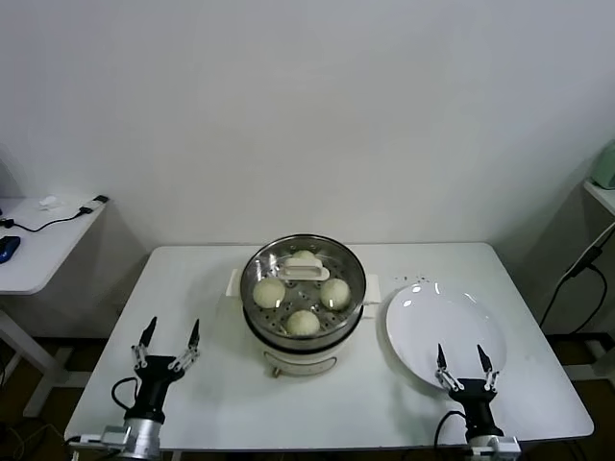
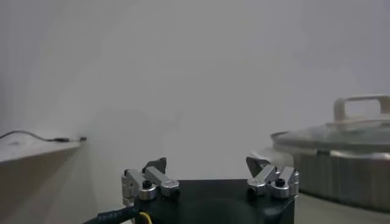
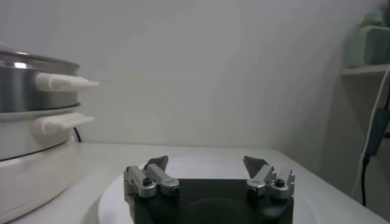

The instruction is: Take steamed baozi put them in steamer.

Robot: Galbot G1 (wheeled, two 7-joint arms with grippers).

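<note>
Four steamed baozi [image 1: 302,323] sit in our lidded steamer [image 1: 258,305]; left gripper [image 1: 167,337] at eight o'clock, right gripper [image 1: 463,360] at four, both released, empty.

A bare test room or robotics lab staged as a kitchen corner. A plain white desk [image 1: 192,288] stands against an unadorned white wall [image 1: 307,96]; at 9 o'clock a second white desk [image 1: 38,245] carries loose cables [image 1: 58,219]; at 3 o'clock more cables [image 1: 586,259] hang below a shelf [image 1: 601,192]. The electric steamer [image 1: 303,298] is the sole cooking appliance.
</note>
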